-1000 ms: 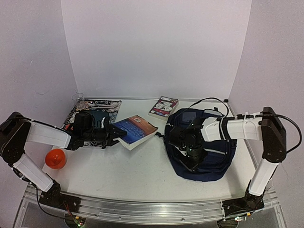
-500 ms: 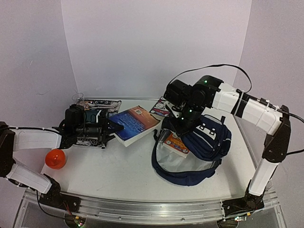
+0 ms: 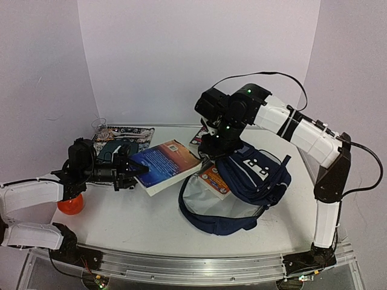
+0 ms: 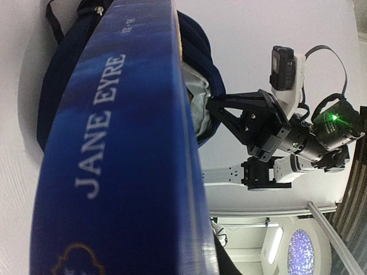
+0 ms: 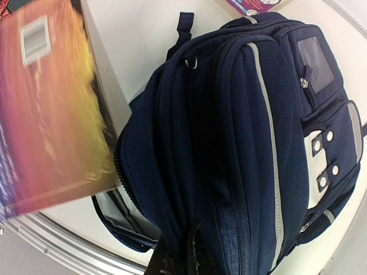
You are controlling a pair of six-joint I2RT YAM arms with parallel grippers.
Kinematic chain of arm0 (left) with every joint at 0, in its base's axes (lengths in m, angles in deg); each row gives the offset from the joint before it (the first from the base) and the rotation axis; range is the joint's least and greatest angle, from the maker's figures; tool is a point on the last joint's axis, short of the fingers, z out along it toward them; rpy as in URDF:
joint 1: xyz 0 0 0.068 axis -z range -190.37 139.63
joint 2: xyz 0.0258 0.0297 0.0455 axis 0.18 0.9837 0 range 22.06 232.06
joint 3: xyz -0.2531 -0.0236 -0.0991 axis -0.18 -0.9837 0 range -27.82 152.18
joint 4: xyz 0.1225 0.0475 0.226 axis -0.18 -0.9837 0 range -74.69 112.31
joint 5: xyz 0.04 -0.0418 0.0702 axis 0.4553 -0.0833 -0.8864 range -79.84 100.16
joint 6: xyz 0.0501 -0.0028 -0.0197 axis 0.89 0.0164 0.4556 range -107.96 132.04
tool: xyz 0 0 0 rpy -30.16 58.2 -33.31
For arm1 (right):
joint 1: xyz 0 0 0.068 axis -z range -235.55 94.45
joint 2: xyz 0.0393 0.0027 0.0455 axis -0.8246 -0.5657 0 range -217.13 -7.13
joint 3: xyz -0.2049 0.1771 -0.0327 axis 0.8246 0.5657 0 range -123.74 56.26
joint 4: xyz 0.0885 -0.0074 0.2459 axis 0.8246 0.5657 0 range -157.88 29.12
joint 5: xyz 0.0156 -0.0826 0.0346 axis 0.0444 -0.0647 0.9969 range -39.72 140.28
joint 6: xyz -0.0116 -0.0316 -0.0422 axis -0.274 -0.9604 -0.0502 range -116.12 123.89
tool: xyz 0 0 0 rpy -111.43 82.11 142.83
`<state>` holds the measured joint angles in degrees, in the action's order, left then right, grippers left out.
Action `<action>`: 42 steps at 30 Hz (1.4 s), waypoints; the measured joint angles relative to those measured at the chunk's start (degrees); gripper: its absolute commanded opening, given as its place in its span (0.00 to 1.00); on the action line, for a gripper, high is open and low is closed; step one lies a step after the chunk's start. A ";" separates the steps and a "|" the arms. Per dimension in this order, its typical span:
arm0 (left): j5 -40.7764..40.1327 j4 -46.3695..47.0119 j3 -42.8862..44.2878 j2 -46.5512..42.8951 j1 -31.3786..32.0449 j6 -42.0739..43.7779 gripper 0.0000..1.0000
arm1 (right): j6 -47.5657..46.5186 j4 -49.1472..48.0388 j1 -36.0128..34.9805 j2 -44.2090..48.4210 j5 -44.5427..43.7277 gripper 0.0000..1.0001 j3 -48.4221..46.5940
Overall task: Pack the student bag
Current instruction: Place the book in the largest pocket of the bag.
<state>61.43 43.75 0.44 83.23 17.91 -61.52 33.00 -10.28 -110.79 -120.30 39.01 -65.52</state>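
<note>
Fingers of the left gripper (image 3: 129, 171) are clamped on one end of a thick blue book titled JANE EYRE (image 3: 164, 164). The right gripper (image 5: 179, 259) pinches the top fabric of the large navy-blue fabric backpack (image 3: 266, 175). The backpack sits right of centre on the white table (image 3: 139, 223), its mouth gaping toward the blue book, with a thin orange-covered book (image 3: 214, 180) lying in the opening.

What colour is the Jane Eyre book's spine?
The book spine is deep blue with pale lettering, best seen in left wrist view.
</note>
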 measured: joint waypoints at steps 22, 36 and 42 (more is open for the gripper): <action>-7.17 -22.79 9.05 4.64 10.70 13.87 0.00 | 2.00 -10.16 2.09 -1.18 3.22 0.00 2.45; -11.52 -9.79 12.17 19.88 14.82 9.50 0.00 | 1.98 -14.85 2.57 2.61 7.71 0.00 6.64; -11.53 -5.34 15.22 25.05 16.49 6.64 0.00 | 2.02 -17.10 2.68 4.72 9.16 0.00 9.72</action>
<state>49.89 38.41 15.66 108.28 34.40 -54.87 35.02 -27.38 -108.11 -115.58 48.16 -55.80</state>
